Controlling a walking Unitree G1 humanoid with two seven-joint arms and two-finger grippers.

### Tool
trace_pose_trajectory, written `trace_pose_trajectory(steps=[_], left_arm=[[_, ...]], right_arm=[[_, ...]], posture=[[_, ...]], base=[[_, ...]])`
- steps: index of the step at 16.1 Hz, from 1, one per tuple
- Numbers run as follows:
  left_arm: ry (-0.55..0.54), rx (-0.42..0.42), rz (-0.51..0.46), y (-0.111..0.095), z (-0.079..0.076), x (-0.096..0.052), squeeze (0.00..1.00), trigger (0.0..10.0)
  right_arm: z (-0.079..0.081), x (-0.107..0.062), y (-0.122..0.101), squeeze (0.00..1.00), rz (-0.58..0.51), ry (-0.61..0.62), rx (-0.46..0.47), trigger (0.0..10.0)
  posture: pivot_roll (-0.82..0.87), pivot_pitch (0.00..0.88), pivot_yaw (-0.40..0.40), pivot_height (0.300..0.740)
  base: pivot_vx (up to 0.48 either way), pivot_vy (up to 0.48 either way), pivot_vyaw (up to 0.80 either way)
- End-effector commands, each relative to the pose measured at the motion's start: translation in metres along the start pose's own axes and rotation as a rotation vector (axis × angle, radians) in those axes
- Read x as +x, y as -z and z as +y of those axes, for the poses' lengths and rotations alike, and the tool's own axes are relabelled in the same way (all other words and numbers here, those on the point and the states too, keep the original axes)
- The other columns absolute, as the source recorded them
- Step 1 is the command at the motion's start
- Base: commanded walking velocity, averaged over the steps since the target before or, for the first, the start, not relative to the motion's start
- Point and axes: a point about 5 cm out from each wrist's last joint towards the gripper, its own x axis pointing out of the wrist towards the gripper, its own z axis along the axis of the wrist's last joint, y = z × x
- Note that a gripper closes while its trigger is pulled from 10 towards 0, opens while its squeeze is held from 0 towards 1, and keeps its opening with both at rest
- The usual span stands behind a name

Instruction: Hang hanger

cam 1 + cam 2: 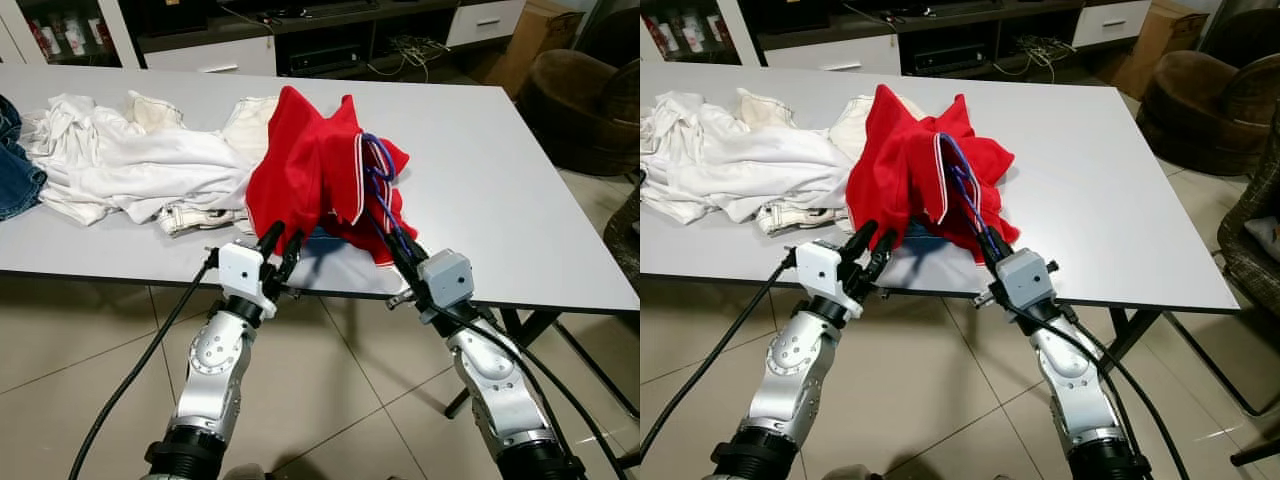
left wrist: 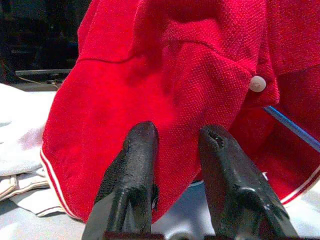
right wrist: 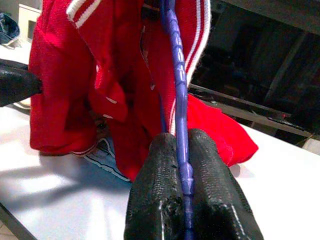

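A red polo shirt point(image 1: 310, 170) with white trim stands bunched up on the white table point(image 1: 500, 180), near its front edge. A blue-purple hanger point(image 3: 176, 85) runs up into the shirt's collar, and its hook point(image 1: 378, 165) shows at the shirt's right side. My right gripper point(image 3: 182, 150) is shut on the hanger's lower end, just over the table's front edge point(image 1: 400, 255). My left gripper point(image 2: 177, 145) is open at the shirt's lower left hem point(image 1: 280, 245), its fingers apart with the red cloth just beyond them. Something light blue lies under the shirt.
A heap of white clothes point(image 1: 130, 160) lies on the table's left half, with blue jeans point(image 1: 15, 160) at the far left edge. A brown armchair point(image 1: 585, 100) stands beyond the table's right end. A low TV cabinet point(image 1: 300, 40) lines the back wall.
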Motion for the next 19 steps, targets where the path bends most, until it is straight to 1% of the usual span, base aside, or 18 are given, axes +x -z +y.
trace_pose_trajectory(steps=[1, 5, 8, 10, 14, 15, 16, 17, 18, 19], left_arm=[[-0.007, 0.001, -0.014, -0.003, 0.002, 0.001, 0.0, 10.0], [-0.012, -0.006, -0.017, -0.002, -0.001, 0.003, 0.0, 10.0], [-0.025, -0.009, -0.024, -0.002, 0.0, 0.004, 0.0, 10.0], [-0.025, -0.003, -0.026, -0.003, 0.002, 0.005, 0.0, 10.0], [-0.016, 0.009, -0.031, -0.004, 0.0, 0.006, 0.0, 10.0], [-0.003, 0.033, -0.039, -0.006, 0.0, 0.007, 0.0, 10.0], [0.036, 0.118, -0.054, -0.01, 0.001, 0.009, 0.0, 10.0], [0.059, 0.166, -0.061, -0.012, 0.002, 0.011, 0.0, 10.0], [0.112, 0.27, -0.078, -0.018, 0.005, 0.015, 0.0, 10.0], [0.135, 0.313, -0.084, -0.02, 0.007, 0.016, 0.0, 10.0]], right_arm=[[-0.002, -0.001, -0.004, 0.0, -0.014, 0.012, 0.001, 10.0], [-0.003, -0.002, -0.001, 0.0, -0.004, 0.003, -0.002, 10.0], [-0.006, 0.005, -0.003, 0.0, -0.012, -0.022, -0.026, 10.0], [-0.004, 0.008, -0.004, 0.0, -0.019, -0.044, -0.048, 10.0], [0.003, 0.0, 0.001, 0.0, 0.004, -0.104, -0.095, 10.0], [0.004, -0.001, 0.002, 0.0, 0.014, -0.123, -0.115, 10.0], [0.005, -0.002, 0.003, 0.0, 0.021, -0.14, -0.142, 10.0], [0.004, -0.002, 0.003, 0.0, 0.022, -0.141, -0.148, 10.0], [0.002, -0.003, 0.002, 0.0, 0.022, -0.136, -0.15, 10.0], [0.001, -0.003, 0.002, 0.0, 0.022, -0.135, -0.152, 10.0]], posture=[[0.1, 0.0, 0.019, 0.74], [0.1, 0.0, 0.002, 0.74], [0.1, 0.0, -0.007, 0.74], [0.1, 0.0, -0.004, 0.74], [0.1, 0.0, -0.006, 0.74], [0.09, 0.0, -0.006, 0.74], [0.09, 0.0, -0.006, 0.74], [0.09, 0.0, -0.006, 0.74], [0.08, 0.0, -0.008, 0.74], [0.08, 0.0, -0.008, 0.74]], base=[[0.0, 0.0, 0.0], [0.0, 0.0, 0.0], [0.0, 0.0, 0.0], [0.0, 0.0, 0.0], [0.0, 0.0, 0.0], [0.0, 0.0, 0.0], [0.0, 0.0, 0.0], [0.0, 0.0, 0.0], [0.0, 0.0, 0.0], [0.0, 0.0, 0.0]])
